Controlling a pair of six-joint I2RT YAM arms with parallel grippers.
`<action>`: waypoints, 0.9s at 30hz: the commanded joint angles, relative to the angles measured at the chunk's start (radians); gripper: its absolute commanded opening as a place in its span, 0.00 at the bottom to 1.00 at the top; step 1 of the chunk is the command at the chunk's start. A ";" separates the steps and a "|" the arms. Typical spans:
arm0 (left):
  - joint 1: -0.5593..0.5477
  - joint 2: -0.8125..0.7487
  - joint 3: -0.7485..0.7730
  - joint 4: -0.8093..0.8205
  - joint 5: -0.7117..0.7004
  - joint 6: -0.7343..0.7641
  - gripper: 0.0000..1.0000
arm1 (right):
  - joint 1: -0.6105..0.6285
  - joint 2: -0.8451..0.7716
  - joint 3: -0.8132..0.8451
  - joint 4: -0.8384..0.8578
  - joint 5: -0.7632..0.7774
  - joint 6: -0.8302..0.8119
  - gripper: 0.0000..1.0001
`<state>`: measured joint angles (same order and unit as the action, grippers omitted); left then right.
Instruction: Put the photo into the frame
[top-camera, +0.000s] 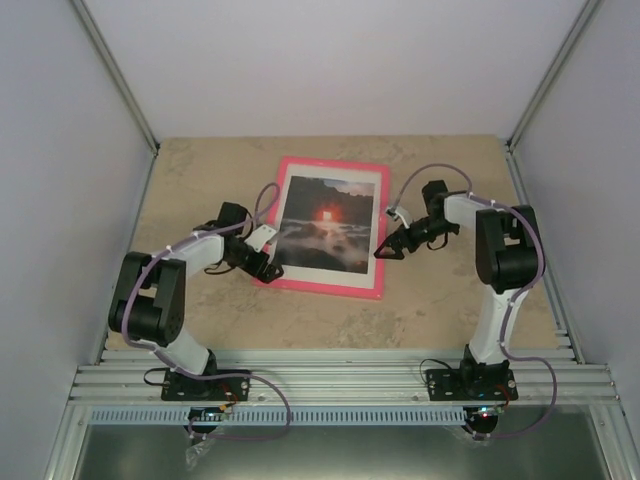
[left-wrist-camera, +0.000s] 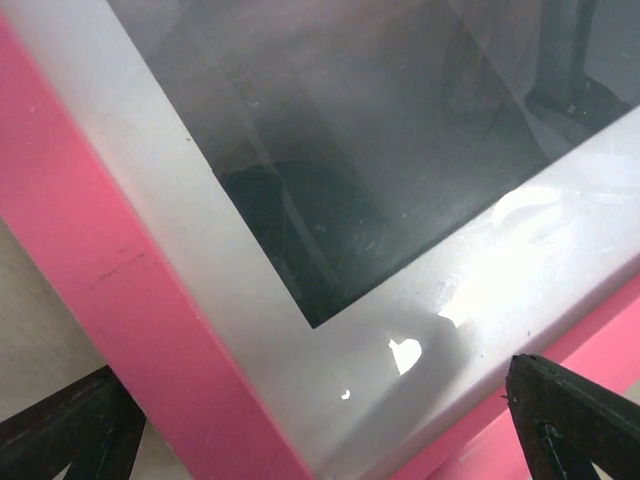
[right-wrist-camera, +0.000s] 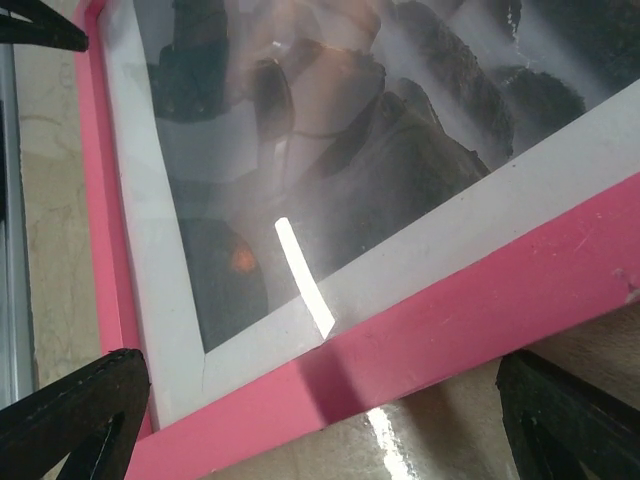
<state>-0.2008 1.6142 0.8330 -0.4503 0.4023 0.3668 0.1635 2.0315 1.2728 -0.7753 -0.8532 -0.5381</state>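
The photo (top-camera: 328, 222) lies face up inside the pink frame (top-camera: 320, 288) at the middle of the table, its white border meeting the pink rim all round. My left gripper (top-camera: 262, 265) is open at the frame's near left corner. In the left wrist view its gripper (left-wrist-camera: 320, 445) has its fingertips (left-wrist-camera: 70, 430) spread either side of the pink frame (left-wrist-camera: 130, 300) and the photo's white border (left-wrist-camera: 330, 370). My right gripper (top-camera: 385, 248) is open at the frame's right edge. In the right wrist view that gripper (right-wrist-camera: 320, 430) hangs over the pink rail (right-wrist-camera: 450, 300), with the photo (right-wrist-camera: 380, 150) beyond it.
The beige stone-patterned table (top-camera: 450, 320) is bounded by white walls left, right and behind. An aluminium rail (top-camera: 340, 380) with the arm bases runs along the near edge. Purple cables loop from both arms.
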 joint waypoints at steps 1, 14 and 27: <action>-0.067 -0.035 -0.030 -0.050 0.133 0.023 1.00 | 0.019 0.024 -0.126 0.050 0.036 0.014 0.96; -0.130 -0.101 -0.071 -0.062 0.121 0.045 0.99 | -0.002 -0.063 -0.222 0.053 0.070 0.006 0.97; 0.048 -0.179 0.265 -0.151 0.022 -0.020 1.00 | -0.148 -0.231 0.064 -0.105 0.018 -0.032 0.98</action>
<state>-0.2131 1.4963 0.9474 -0.5797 0.4065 0.3679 0.0746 1.8923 1.1988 -0.7963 -0.8211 -0.5426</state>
